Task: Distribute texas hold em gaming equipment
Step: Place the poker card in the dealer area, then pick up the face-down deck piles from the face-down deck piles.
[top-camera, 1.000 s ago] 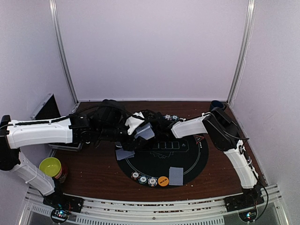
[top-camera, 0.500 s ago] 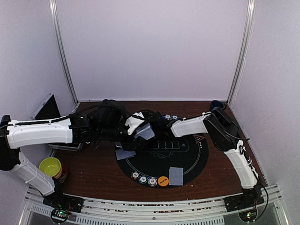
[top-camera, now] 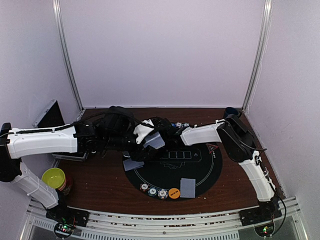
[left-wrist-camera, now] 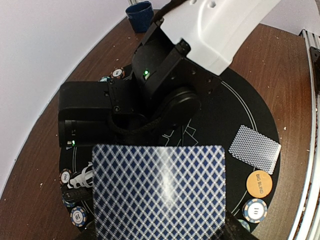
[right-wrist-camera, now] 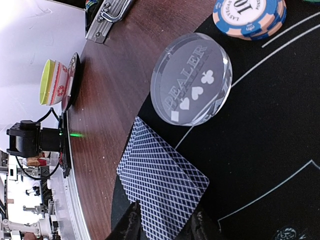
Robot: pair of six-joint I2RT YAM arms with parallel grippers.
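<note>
**Top and wrist views.** The left gripper (top-camera: 149, 143) is pinching a diamond-backed held card (left-wrist-camera: 160, 192) by its lower edge. It is holding the card above the round black mat (top-camera: 209, 172), with the card's back toward the wrist camera. The right gripper (right-wrist-camera: 165, 227) is hanging low by the mat's left edge. Its fingers (right-wrist-camera: 131, 224) are standing apart on either side of the near corner of a second card (right-wrist-camera: 162, 180). That card is lying flat, overlapping mat and brown table (right-wrist-camera: 115, 75); contact cannot be told. Just beside it a clear dealer button (right-wrist-camera: 192, 80) is resting, with a blue striped chip (right-wrist-camera: 249, 15) beyond. At the mat's near edge a third card (top-camera: 188, 187), an orange button (top-camera: 174, 193) and three striped chips (top-camera: 153, 191) are lying.
</note>
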